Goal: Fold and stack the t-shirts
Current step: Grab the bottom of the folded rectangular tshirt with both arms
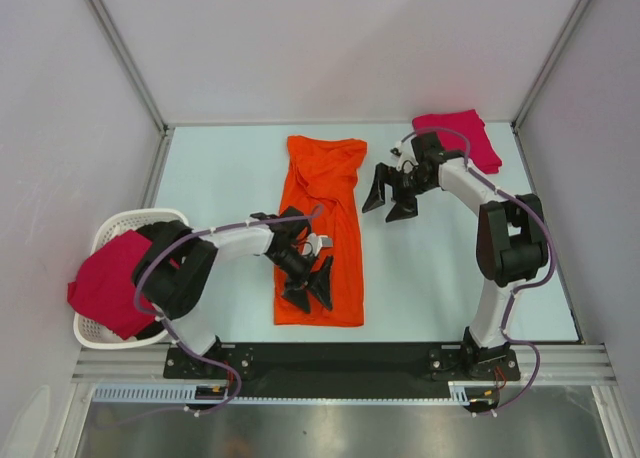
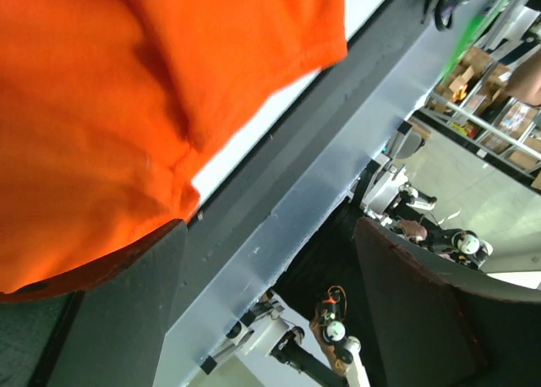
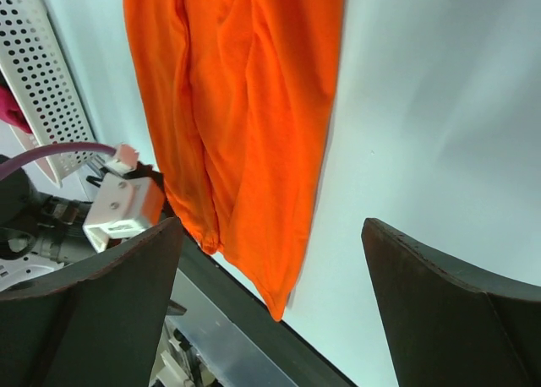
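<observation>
Pale blue-green table (image 1: pixel 430 278): work area. The bright orange cotton t-shirt (image 1: pixel 340 243) lies mid-table as a long strip running near to far, sides turned in, far end a bit rumpled. White slatted plastic basket (image 1: pixel 130 218) sits at the left edge w/ a crimson-pink t-shirt (image 1: pixel 105 278) draped over it. A folded crimson-pink t-shirt (image 1: pixel 462 136) lies in the far right corner, prob. the stack spot.

Left gripper (image 1: pixel 311 292) hangs over the strip's near left part, jaws spread, nothing pinched btwn them. In the wrist view, cloth lies just by one finger. Right gripper (image 1: pixel 388 202) hovers over bare table just right of the strip's far half, jaws wide, empty.

Step in hand looks like the crosswise fold. To do it well, imo:
- Take both near hem corners, one per gripper, and pinch all layers.
- Lift low & together, carry far, lay hem on the collar edge.
- Keep tension even so the strip doesn't skew.
- Smooth the far rumples first if poss.
</observation>
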Robot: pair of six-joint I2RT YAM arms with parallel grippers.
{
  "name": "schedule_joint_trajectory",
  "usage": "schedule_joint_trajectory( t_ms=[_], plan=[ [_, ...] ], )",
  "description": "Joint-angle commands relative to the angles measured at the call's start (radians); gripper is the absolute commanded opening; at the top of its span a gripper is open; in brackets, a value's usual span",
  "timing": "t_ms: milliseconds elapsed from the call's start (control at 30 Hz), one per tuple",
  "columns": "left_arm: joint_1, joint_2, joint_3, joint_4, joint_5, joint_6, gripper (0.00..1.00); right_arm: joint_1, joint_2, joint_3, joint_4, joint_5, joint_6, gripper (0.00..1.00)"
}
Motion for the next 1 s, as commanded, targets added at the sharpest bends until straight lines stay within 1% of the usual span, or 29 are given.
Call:
schedule_joint_trajectory(
  t_ms=[0, 267, 333, 400, 433, 500, 533, 567, 600, 700, 733, 767, 800, 833, 867, 900, 967],
  plan=[
    [-0.051, 0.083, 0.072, 0.079, 0.004, -0.028, 0.86, -0.028, -0.066, -0.022, -0.030, -0.024, -0.039, 0.93],
    [-0.082, 0.186, 0.150, 0.110, -0.032, -0.046, 0.84, -0.064, -0.097, -0.033, -0.040, -0.038, -0.049, 0.93],
    [-0.084, 0.192, 0.156, 0.110, -0.049, -0.041, 0.82, -0.071, -0.100, -0.032, -0.038, -0.044, -0.051, 0.93],
    [-0.084, 0.200, 0.156, 0.110, -0.058, -0.040, 0.75, -0.072, -0.100, -0.032, -0.038, -0.046, -0.049, 0.93],
    [-0.085, 0.203, 0.159, 0.110, -0.058, -0.038, 0.70, -0.074, -0.100, -0.032, -0.038, -0.049, -0.051, 0.93],
    [-0.087, 0.219, 0.161, 0.095, -0.072, -0.025, 0.66, -0.078, -0.102, -0.032, -0.041, -0.047, -0.052, 0.93],
    [-0.090, 0.226, 0.161, 0.082, -0.081, -0.018, 0.60, -0.080, -0.102, -0.032, -0.041, -0.049, -0.051, 0.93],
    [-0.091, 0.230, 0.158, 0.079, -0.086, -0.014, 0.58, -0.081, -0.103, -0.032, -0.041, -0.049, -0.052, 0.93],
    [-0.093, 0.239, 0.155, 0.075, -0.092, -0.009, 0.54, -0.086, -0.103, -0.032, -0.041, -0.050, -0.054, 0.93],
    [-0.104, 0.238, 0.144, 0.058, -0.101, 0.002, 0.45, -0.097, -0.106, -0.027, -0.043, -0.056, -0.052, 0.93],
    [-0.111, 0.235, 0.140, 0.050, -0.120, 0.005, 0.39, -0.103, -0.105, -0.027, -0.043, -0.058, -0.052, 0.93],
    [-0.113, 0.235, 0.138, 0.044, -0.129, 0.009, 0.35, -0.103, -0.108, -0.029, -0.041, -0.059, -0.048, 0.92],
    [-0.114, 0.235, 0.138, 0.039, -0.134, 0.009, 0.24, -0.106, -0.106, -0.027, -0.040, -0.064, -0.049, 0.92],
    [-0.114, 0.232, 0.135, 0.038, -0.140, 0.009, 0.19, -0.104, -0.108, -0.027, -0.040, -0.067, -0.046, 0.92],
    [-0.114, 0.229, 0.135, 0.035, -0.143, 0.011, 0.12, -0.106, -0.109, -0.029, -0.037, -0.073, -0.045, 0.92],
    [-0.114, 0.215, 0.136, 0.033, -0.149, 0.006, 0.00, -0.104, -0.111, -0.032, -0.038, -0.079, -0.045, 0.91],
    [-0.114, 0.191, 0.146, 0.021, -0.170, 0.003, 0.00, -0.104, -0.112, -0.033, -0.033, -0.079, -0.043, 0.92]
  ],
)
